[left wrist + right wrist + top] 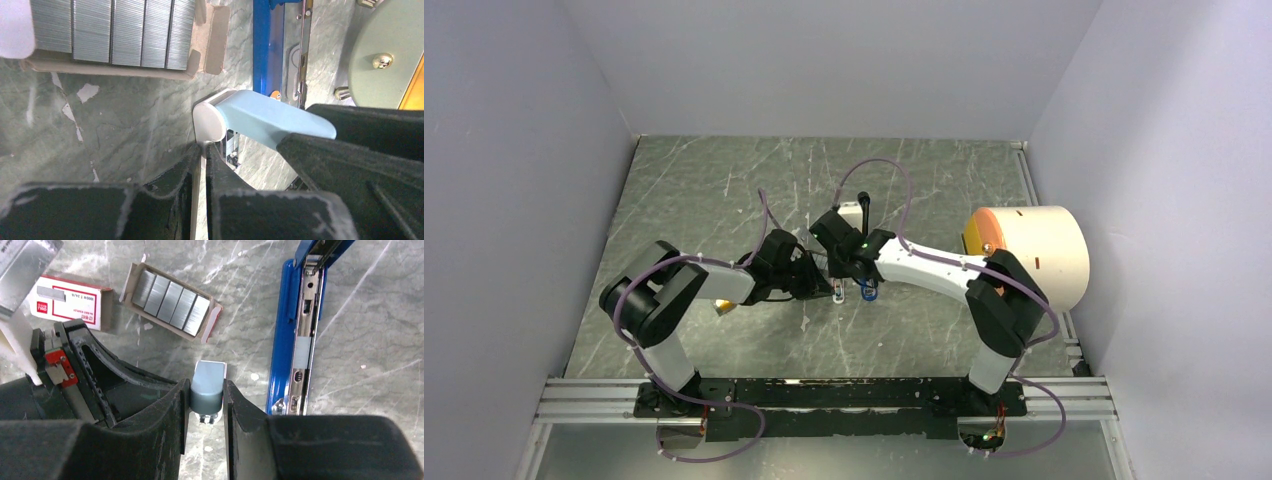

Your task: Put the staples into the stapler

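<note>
The blue stapler (295, 340) lies open on the table with its metal rail showing; it also shows in the left wrist view (267, 45). The staples (170, 301) sit in rows in a cardboard tray (207, 45) next to the red-and-white box (70, 300). My right gripper (206, 390) is shut on a small light-blue and white tool (260, 117), just left of the stapler. My left gripper (205, 150) has its fingers almost together, tips touching the tool's white end. In the top view both grippers, left (819, 278) and right (852, 272), meet mid-table and hide part of the stapler.
A large cream cylinder with an orange face (1034, 255) stands at the right, close to the right arm. A small orange-yellow block (722, 306) lies by the left arm. Grey walls enclose the table on three sides.
</note>
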Controlling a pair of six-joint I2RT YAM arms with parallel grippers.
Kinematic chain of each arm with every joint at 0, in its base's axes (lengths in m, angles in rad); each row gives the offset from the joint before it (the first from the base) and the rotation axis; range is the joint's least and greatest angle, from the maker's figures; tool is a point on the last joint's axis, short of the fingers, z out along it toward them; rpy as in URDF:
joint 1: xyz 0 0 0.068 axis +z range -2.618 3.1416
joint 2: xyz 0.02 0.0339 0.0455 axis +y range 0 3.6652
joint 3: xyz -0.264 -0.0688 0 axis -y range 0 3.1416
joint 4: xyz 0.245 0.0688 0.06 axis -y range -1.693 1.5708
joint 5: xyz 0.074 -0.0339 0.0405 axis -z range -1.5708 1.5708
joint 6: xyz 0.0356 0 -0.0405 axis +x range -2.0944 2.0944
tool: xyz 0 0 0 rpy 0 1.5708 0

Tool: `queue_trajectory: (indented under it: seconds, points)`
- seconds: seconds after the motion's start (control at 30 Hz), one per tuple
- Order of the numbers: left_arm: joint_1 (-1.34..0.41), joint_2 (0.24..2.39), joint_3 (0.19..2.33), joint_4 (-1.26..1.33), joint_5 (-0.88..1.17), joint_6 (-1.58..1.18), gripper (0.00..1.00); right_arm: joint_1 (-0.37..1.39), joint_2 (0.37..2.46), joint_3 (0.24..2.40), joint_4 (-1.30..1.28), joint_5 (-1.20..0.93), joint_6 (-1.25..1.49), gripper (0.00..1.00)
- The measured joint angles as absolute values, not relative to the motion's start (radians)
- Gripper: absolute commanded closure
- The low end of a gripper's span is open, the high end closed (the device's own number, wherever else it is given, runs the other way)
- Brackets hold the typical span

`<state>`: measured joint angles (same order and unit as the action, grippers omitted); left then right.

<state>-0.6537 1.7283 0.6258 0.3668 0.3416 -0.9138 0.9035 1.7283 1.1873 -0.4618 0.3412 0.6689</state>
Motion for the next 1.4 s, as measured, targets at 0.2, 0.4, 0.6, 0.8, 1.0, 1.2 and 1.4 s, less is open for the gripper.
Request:
queue_trajectory:
  seconds: [0.2, 0.4, 0.6, 0.8, 1.0, 1.2, 1.4]
  points:
    - [-0.654, 1.728, 0.626, 0.366, 0.341, -0.914, 0.87, 0.928, 1.714, 1.176, -0.495, 0.356, 0.7, 0.74]
    - [-0.654, 1.729, 0.626, 0.367, 0.341, -0.914, 0.87, 0.945, 1.707, 1.164, -0.516, 0.359, 0.723, 0.75]
    - [-0.654, 1.73, 0.628, 0.367, 0.34, -0.913, 0.87, 0.965, 1.707, 1.152, -0.529, 0.36, 0.738, 0.75]
    - [-0.654, 1.73, 0.63, 0.365, 0.34, -0.912, 0.87, 0.981, 1.717, 1.149, -0.538, 0.364, 0.748, 0.75]
    - [-0.656, 1.728, 0.63, 0.362, 0.333, -0.909, 0.86, 0.992, 1.745, 1.147, -0.548, 0.363, 0.752, 0.75]
    - [-0.659, 1.719, 0.63, 0.349, 0.316, -0.905, 0.86, 0.994, 1.769, 1.148, -0.55, 0.351, 0.758, 0.75]
    - [-0.663, 1.707, 0.629, 0.338, 0.295, -0.905, 0.83, 0.995, 1.798, 1.16, -0.556, 0.34, 0.762, 0.75]
